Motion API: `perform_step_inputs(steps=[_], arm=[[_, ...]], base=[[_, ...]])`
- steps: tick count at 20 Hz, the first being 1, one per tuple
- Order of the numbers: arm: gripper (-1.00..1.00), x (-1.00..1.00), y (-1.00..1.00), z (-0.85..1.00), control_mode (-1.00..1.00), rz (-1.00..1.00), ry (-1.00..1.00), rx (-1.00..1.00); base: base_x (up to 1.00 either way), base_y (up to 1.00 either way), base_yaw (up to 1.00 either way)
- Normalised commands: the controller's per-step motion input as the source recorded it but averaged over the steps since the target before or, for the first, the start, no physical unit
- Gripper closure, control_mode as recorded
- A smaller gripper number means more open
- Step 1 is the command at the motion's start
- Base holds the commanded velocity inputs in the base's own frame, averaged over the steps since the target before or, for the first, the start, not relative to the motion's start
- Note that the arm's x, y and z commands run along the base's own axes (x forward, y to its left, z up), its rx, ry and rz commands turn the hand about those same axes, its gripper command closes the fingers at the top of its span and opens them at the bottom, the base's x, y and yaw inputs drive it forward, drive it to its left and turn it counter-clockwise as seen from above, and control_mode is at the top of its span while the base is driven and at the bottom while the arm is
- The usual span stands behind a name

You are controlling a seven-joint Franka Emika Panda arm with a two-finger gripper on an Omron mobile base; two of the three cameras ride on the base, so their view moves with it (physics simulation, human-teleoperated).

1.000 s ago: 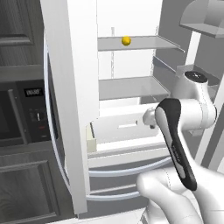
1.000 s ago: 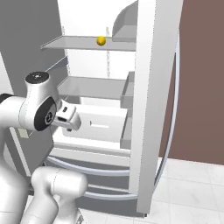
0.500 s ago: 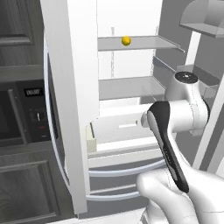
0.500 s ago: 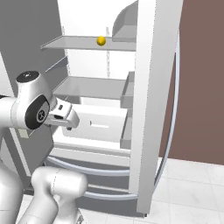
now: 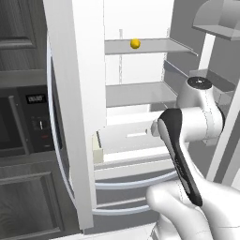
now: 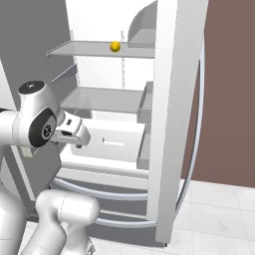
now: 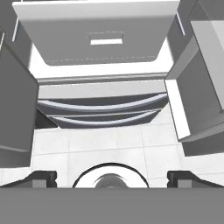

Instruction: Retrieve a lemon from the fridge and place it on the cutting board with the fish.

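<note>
The fridge (image 5: pixel 75 93) (image 6: pixel 174 99) stands with both upper doors swung wide. A small yellow-orange lemon (image 5: pixel 135 43) (image 6: pixel 115 47) rests on its top glass shelf, near the middle. My hand (image 6: pixel 73 131) hangs well below the lemon, level with the white inner drawer (image 6: pixel 112 144) and in front of it. In the hand view my gripper (image 7: pixel 113 177) is open with nothing between its fingertips (image 7: pixel 41 177), and it looks down at the fridge's lower drawers (image 7: pixel 103 109) and the floor. The cutting board and the fish are out of view.
The left door (image 5: pixel 75 93) and the right door (image 6: pixel 174 99) flank the arm on either side. A dark built-in microwave (image 5: pixel 28 122) sits left of the fridge, a brown wall (image 6: pixel 229 89) to its right. A middle shelf (image 5: pixel 136 93) lies between hand and lemon.
The arm's upper joints have swung slightly to the left and the hand has risen a little. The jaws stay wide apart, and the lemon has not moved.
</note>
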Motion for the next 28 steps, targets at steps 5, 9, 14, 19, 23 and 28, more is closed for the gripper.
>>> perform_step_inputs(steps=[5,9,14,19,23,28], arm=[[-1.0,0.08,0.0,0.0,1.0,0.0,-0.01,0.0],[-1.0,0.0,0.0,0.0,1.0,0.0,0.0,0.0],[-1.0,0.0,0.0,0.0,1.0,0.0,0.0,0.0],[-1.0,0.0,0.0,0.0,1.0,0.0,0.0,0.0],[-1.0,0.0,0.0,0.0,1.0,0.0,0.0,0.0],[-1.0,0.0,0.0,0.0,1.0,0.0,0.0,0.0]], base=[[0.11,0.0,0.0],[0.4,0.0,0.0],[0.51,0.0,0.0],[0.41,-0.05,0.0],[0.5,-0.06,0.0],[0.57,-0.07,0.0]])
